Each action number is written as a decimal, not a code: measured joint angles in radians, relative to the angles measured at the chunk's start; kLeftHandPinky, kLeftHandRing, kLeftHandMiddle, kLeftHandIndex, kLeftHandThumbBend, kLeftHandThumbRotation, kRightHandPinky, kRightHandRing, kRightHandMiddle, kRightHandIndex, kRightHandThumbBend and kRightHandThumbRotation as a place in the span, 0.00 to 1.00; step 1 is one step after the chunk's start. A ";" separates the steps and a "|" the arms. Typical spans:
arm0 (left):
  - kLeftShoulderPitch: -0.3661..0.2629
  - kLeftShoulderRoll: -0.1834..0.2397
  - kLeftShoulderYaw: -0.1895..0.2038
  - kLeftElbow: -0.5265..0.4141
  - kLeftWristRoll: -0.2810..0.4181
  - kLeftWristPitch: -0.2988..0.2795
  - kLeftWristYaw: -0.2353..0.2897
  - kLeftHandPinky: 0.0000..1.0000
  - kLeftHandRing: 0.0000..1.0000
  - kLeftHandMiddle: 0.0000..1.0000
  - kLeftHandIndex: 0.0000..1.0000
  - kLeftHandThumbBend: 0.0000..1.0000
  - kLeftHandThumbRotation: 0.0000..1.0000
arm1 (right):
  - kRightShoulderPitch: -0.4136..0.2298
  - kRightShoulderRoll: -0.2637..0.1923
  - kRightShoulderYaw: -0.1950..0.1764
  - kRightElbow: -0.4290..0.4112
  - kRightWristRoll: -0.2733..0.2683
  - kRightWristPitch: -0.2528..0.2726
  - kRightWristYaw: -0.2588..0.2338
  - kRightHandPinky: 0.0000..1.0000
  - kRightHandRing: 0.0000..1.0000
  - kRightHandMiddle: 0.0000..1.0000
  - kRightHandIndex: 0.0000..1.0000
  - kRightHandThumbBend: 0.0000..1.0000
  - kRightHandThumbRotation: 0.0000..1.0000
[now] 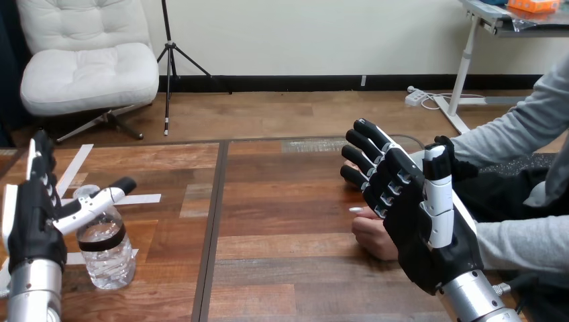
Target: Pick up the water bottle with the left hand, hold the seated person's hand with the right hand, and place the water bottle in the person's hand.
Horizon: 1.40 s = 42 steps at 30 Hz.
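Head view: where is your water bottle [106, 251]?
- Upright on the table [282, 201], just beside your left hand [30, 215], whose fingers [40, 157] are straight.
- And your right hand [416, 221]?
- Fingers [366, 144] spread, beside the person's hand [372, 235], not curled round it.

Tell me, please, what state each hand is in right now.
Left hand: open, beside the water bottle.
Right hand: open, by the person's hand, not holding it.

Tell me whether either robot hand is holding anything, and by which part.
Nothing is held: the left hand is open beside the water bottle, the right hand open by the person's hand.
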 measured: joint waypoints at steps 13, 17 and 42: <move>0.000 0.010 -0.017 0.056 0.034 0.030 0.010 1.00 1.00 1.00 1.00 1.00 0.24 | 0.000 0.000 0.000 0.000 0.000 0.000 0.000 0.94 0.96 0.95 0.92 0.79 1.00; 0.000 0.015 -0.024 0.070 0.035 0.035 0.010 1.00 1.00 1.00 1.00 1.00 0.24 | 0.000 0.000 0.000 0.000 0.000 0.000 0.000 0.94 0.96 0.95 0.92 0.79 1.00; -0.008 0.049 -0.050 0.156 0.063 0.050 0.033 0.95 1.00 1.00 1.00 1.00 0.27 | 0.000 -0.001 0.000 -0.004 0.000 0.004 0.000 0.94 0.95 0.95 0.92 0.80 1.00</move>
